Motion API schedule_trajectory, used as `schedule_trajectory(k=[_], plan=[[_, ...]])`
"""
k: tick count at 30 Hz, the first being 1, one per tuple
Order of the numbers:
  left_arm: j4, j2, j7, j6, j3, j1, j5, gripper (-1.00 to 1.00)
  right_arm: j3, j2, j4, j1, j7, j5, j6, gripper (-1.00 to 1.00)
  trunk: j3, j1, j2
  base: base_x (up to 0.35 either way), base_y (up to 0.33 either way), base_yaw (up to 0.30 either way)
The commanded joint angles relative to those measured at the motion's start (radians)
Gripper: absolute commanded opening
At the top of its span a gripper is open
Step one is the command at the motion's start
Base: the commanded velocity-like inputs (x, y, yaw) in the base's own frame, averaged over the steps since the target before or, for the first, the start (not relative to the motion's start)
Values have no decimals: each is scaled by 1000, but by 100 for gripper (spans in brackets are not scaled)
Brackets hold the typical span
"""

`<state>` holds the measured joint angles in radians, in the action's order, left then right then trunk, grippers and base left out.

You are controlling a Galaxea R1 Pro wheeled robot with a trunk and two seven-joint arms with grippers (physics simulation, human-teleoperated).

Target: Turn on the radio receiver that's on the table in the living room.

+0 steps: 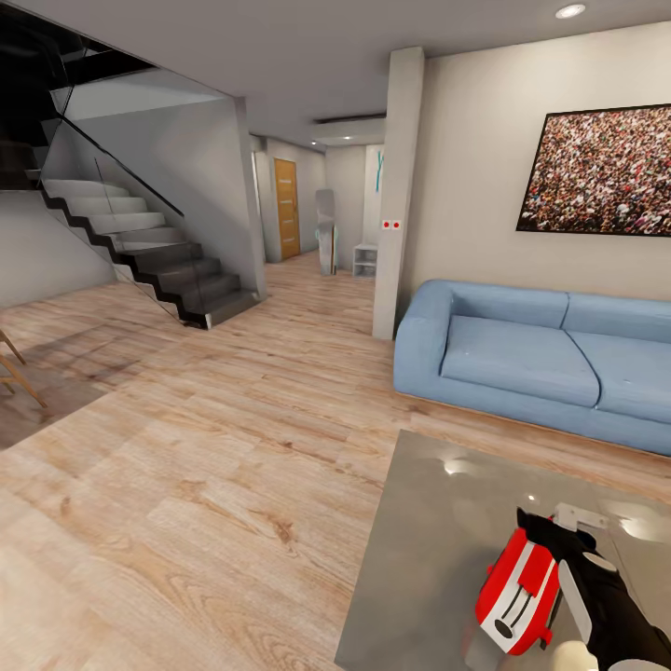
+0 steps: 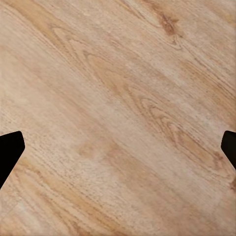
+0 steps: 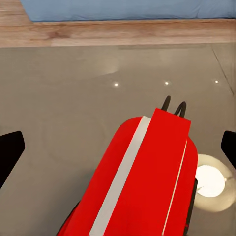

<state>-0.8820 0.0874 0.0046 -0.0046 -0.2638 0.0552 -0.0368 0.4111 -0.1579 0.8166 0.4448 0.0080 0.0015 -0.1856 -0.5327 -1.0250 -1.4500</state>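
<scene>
The red radio receiver [image 1: 515, 585] with white stripes and a dark round dial stands tilted on the glossy grey table [image 1: 433, 540], near the table's front right. My right gripper [image 1: 552, 543] reaches over it from the right, its black and white body just behind the radio. In the right wrist view the radio [image 3: 147, 172] lies between the wide-apart fingertips [image 3: 10, 152] of the open gripper [image 3: 119, 150], and its thin wire handle [image 3: 173, 105] sticks out over the table top [image 3: 64, 98]. My left gripper [image 2: 118, 147] hangs open over bare wooden floor.
A blue sofa [image 1: 540, 359] stands behind the table along the right wall, under a large picture [image 1: 601, 172]. A white pillar [image 1: 396, 186] rises left of the sofa. A staircase [image 1: 149, 252] is at the far left, with wooden chair legs [image 1: 14, 373] at the left edge.
</scene>
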Motion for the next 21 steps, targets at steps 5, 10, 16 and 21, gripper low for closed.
schedule_trajectory(k=[5, 10, 16, 21], plan=[[0, 0, 0, 0, 0, 0, 0, 100, 0, -3, -17, 0, -3, 1, 1, 100, 0, 0, 0, 0, 0, 0], [0, 0, 0, 0, 0, 0, 0, 100, 0, -10, -40, 0, -44, 0, 29, 100, 0, 0, 0, 0, 0, 0], [0, 0, 0, 0, 0, 0, 0, 100, -2, -11, -82, 0, -50, 0, 68, 100, 0, 0, 0, 0, 0, 0], [0, 0, 0, 0, 0, 0, 0, 100, -2, -12, -113, 0, -51, 0, 73, 100, 0, 0, 0, 0, 0, 0]])
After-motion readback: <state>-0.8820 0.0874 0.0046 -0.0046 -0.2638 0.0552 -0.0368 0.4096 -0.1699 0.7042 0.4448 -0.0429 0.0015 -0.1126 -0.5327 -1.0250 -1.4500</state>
